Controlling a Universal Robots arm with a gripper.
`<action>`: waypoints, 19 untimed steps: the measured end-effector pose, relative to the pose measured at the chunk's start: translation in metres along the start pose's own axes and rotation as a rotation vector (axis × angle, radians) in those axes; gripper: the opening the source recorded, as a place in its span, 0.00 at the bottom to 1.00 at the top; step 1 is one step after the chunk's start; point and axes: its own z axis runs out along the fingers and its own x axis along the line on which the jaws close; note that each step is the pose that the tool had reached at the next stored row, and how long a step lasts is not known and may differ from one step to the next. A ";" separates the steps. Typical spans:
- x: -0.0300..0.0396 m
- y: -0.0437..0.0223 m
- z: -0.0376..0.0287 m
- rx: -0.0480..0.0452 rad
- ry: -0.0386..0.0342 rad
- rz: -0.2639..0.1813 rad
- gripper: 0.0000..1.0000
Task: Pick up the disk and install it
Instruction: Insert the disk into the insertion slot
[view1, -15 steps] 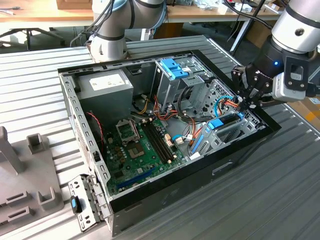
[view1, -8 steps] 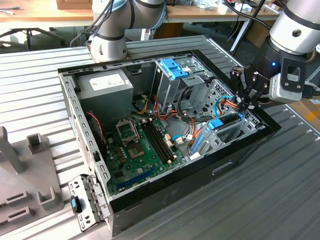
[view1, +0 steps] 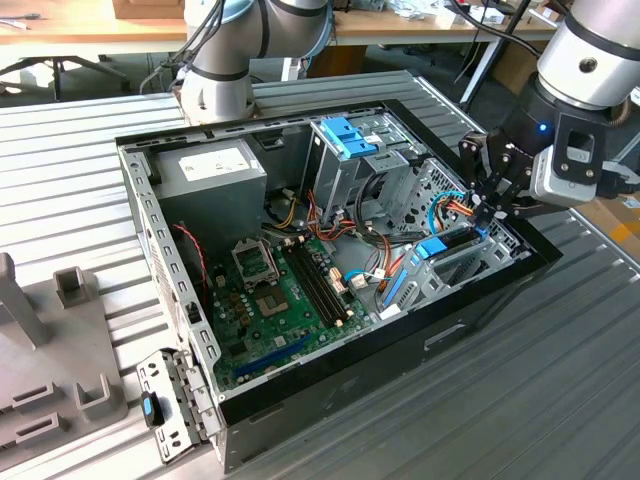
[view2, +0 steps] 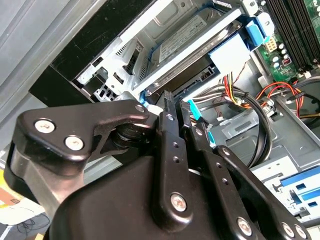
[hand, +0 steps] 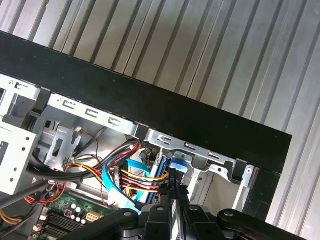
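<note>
Second wrist view: fingers (view2: 167, 116) clenched nearly together, gripping nothing I can make out. Disk (view2: 186, 36), label showing, blue bracket (view2: 227, 50) around it, stands on edge in the bay (view2: 165, 14) at the case (view2: 70, 65) corner, just beyond the fingertips, clear of them; long axis crosses their line.

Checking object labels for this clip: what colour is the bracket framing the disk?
Light blue; the bracket shows best in the second wrist view, around the disk.
</note>
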 end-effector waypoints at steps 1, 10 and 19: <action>0.0001 -0.0002 0.0000 -0.0003 0.0004 0.001 0.16; 0.0004 -0.0011 0.0009 -0.0018 -0.0011 0.053 0.16; 0.0006 -0.0018 0.0017 -0.0016 -0.0054 0.114 0.16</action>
